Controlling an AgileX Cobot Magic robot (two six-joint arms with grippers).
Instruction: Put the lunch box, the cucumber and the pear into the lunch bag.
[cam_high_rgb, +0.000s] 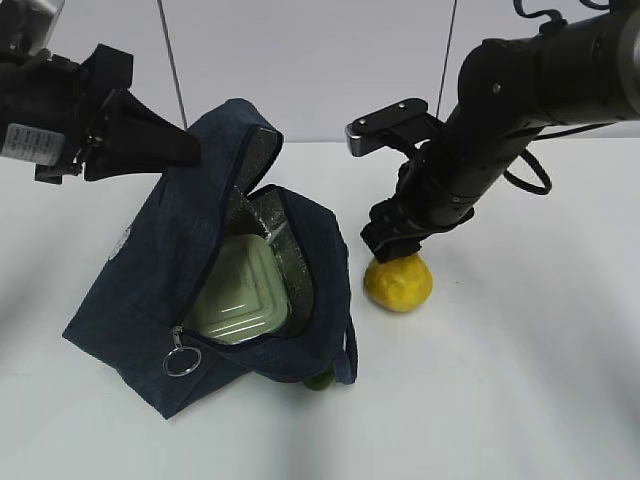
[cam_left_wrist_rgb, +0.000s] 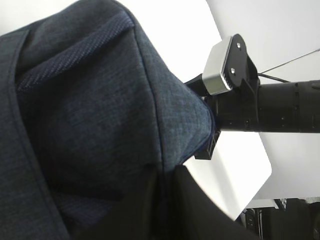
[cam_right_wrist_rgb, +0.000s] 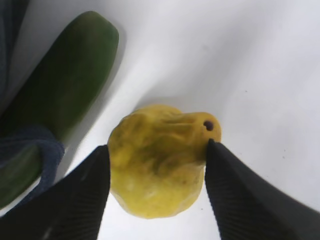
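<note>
The navy lunch bag (cam_high_rgb: 150, 270) lies tilted on the white table with its zipper open. The sage-lidded lunch box (cam_high_rgb: 240, 290) sits inside it. My left gripper (cam_high_rgb: 190, 145) is shut on the bag's upper flap (cam_left_wrist_rgb: 100, 100) and holds it up; fabric is pinched between the fingers (cam_left_wrist_rgb: 200, 210). The yellow pear (cam_high_rgb: 398, 282) rests on the table to the right of the bag. My right gripper (cam_high_rgb: 392, 248) is open just above it, and its fingers (cam_right_wrist_rgb: 75, 200) are not yet down at the pear's sides. The cucumber (cam_right_wrist_rgb: 65, 85) lies beside the bag; only its tip (cam_high_rgb: 320, 380) shows under the bag's front corner.
A metal ring pull (cam_high_rgb: 181, 360) hangs at the bag's front. The bag's strap (cam_right_wrist_rgb: 42, 145) crosses the cucumber close to the pear. White table (cam_high_rgb: 520, 400) extends to the right and front of the pear.
</note>
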